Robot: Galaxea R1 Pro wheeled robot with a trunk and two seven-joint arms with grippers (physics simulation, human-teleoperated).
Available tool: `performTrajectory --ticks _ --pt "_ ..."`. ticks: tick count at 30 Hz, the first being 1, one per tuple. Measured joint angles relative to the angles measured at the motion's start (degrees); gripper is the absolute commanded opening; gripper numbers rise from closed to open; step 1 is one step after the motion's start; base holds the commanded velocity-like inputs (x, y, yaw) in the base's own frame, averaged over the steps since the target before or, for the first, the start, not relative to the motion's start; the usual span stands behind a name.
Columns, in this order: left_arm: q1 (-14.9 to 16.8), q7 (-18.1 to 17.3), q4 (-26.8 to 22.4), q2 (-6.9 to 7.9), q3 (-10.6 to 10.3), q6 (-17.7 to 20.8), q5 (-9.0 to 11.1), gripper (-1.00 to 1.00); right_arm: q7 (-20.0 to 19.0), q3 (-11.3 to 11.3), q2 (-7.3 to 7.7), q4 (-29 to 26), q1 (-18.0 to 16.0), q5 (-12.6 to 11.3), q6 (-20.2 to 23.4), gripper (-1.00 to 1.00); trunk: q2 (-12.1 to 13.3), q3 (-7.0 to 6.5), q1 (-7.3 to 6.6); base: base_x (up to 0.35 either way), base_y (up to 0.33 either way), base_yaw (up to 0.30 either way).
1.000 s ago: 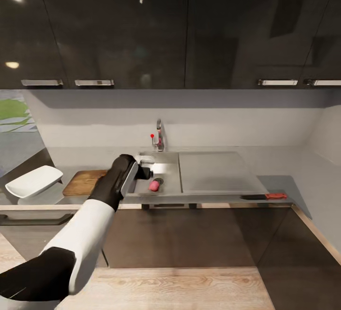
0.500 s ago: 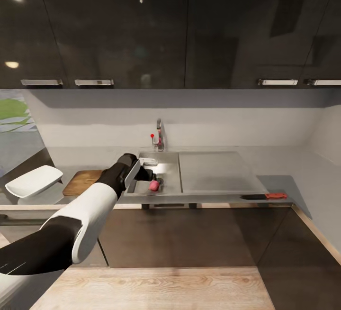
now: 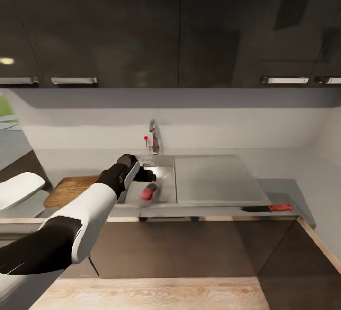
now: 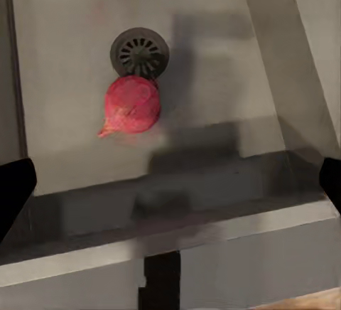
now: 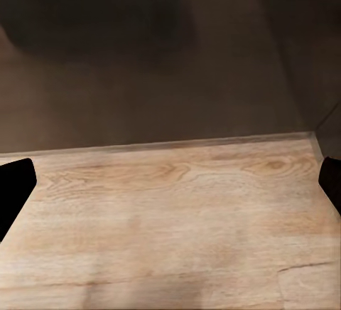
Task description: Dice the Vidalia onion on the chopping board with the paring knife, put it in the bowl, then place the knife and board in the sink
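**Left gripper over the sink, onion lying free below it**

The onion (image 4: pixel 132 105), red-skinned and round with a short pointed tail, is lying on the floor of the sink (image 4: pixel 213 54), touching the edge of the drain (image 4: pixel 140 52). It is sitting ahead of the jaws and between their lines, nearer the one at the frame's left edge, and neither finger is touching it. The left gripper (image 4: pixel 170 182) is hanging above the near wall of the basin with its jaws spread wide; only the two dark fingertips (image 4: pixel 13 189) are showing at the frame edges, with nothing between them.

In the head view the onion (image 3: pixel 148 191) is lying in the sink (image 3: pixel 163 191), just below and beyond the left gripper (image 3: pixel 148 176), whose arm is reaching in from the robot's left. The faucet (image 3: pixel 152 140) with its red knob is standing behind the basin. The board (image 3: pixel 71 189) is lying on the countertop (image 3: pixel 284 189) behind the left forearm, beside the basin, and the bowl (image 3: pixel 16 189) is resting farther out on that side. The knife (image 3: pixel 267 208) is lying at the counter's front edge, well apart from the gripper, past the drainboard (image 3: pixel 213 179).

The right gripper (image 5: pixel 170 182) is pointing down at the wood floor (image 5: pixel 170 217) in front of the dark cabinets (image 5: pixel 142 54), jaws spread wide and holding nothing.
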State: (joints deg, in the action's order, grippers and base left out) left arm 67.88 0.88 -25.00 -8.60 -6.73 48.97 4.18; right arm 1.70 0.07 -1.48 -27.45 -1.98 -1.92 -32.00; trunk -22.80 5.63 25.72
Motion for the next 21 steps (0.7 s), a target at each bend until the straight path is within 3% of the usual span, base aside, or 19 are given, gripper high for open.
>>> performTrajectory --ticks 6,16,21 --pt "0.00 0.12 -0.10 0.37 0.00 -0.15 -0.22 1.00 -0.01 0.05 0.00 0.01 0.00 0.00 0.08 1.00 0.01 0.52 0.02 0.251 -0.075 0.000" --pt "0.01 0.28 -0.20 0.97 -0.04 -0.56 -0.31 1.00 -0.02 0.08 0.00 0.01 0.00 0.05 0.09 1.00 0.01 1.43 0.03 0.027 -0.005 0.000" --pt "0.01 4.41 -0.09 0.95 -0.09 -1.50 -0.31 1.00 -0.02 0.08 0.00 0.01 -0.01 0.07 0.09 1.00 0.00 1.89 0.03 0.001 0.000 0.000"
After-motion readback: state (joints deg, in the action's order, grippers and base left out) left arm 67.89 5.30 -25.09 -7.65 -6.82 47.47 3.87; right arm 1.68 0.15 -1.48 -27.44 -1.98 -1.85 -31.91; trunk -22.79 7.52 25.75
